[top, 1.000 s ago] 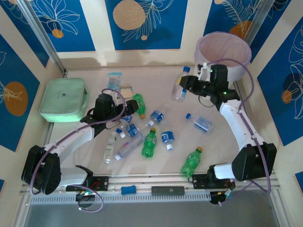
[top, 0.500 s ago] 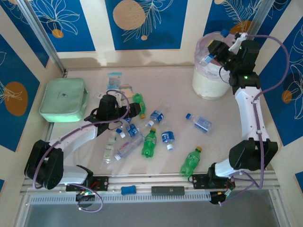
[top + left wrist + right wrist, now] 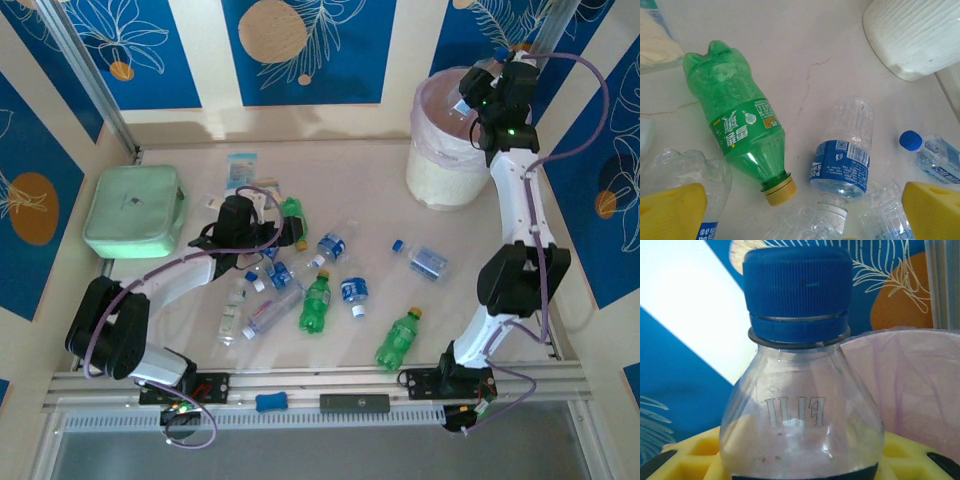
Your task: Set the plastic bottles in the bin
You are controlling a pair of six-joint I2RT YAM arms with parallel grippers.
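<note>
**Clearances and orientation**

The right pincer (image 3: 487, 92) is closed on a clear bottle (image 3: 800, 390). The bottle's cap and long axis point away from the pincer. The bin (image 3: 910, 390) rim lies just beyond.

The left pincer (image 3: 800, 217) gapes wide, holding nothing. Ahead lies a green bottle (image 3: 740, 125), its cap toward the pincer. Bare desk (image 3: 805, 45) lies beyond.

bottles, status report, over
Right end effector shut on clear bottle, at bin. Left end effector open over green bottle. Nothing seen blocking bin.
</note>
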